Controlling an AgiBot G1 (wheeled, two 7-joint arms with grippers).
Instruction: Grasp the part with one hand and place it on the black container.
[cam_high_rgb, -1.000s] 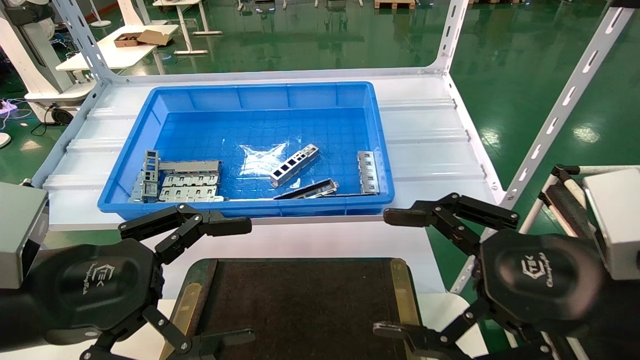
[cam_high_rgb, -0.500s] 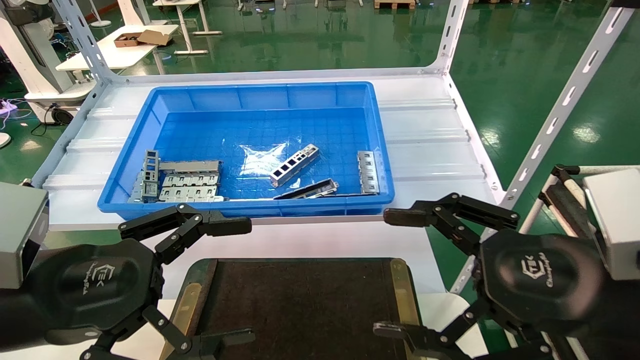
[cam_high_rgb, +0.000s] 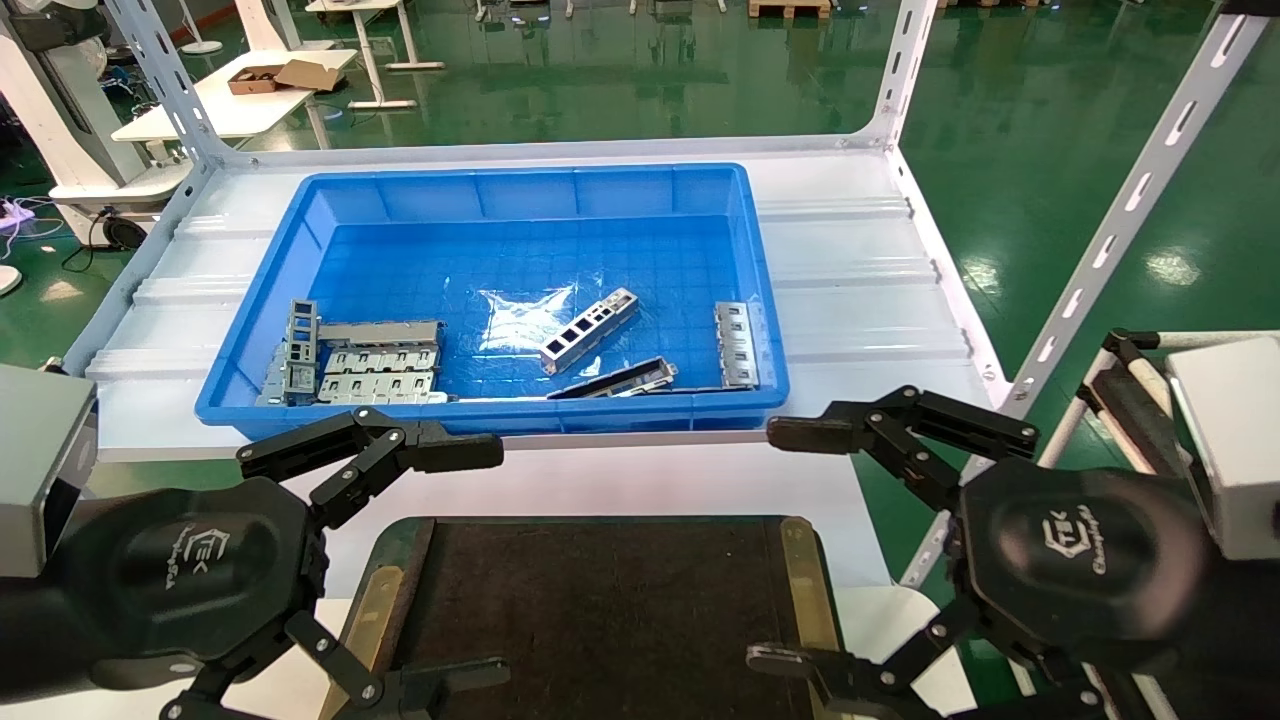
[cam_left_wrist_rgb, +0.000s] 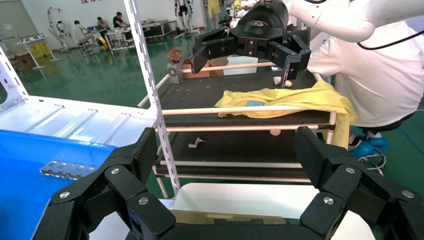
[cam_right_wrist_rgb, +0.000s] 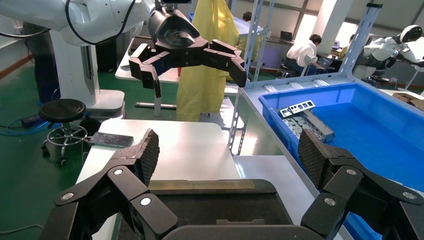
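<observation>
Honestly, nothing has moved over the last second, so the pick has not begun: the part (cam_high_rgb: 589, 329) lies in the blue bin (cam_high_rgb: 260, 280), untouched. Both the left pincer (cam_high_rgb: 455, 565) and right pincer (cam_high_rgb: 785, 545) hang spread wide and empty, flanking the bare black container (cam_high_rgb: 600, 590).

Silver-grey part (cam_high_rgb: 589, 329) in blue bin (cam_high_rgb: 300, 230); matte black container (cam_high_rgb: 600, 590), gold-olive rims.
</observation>
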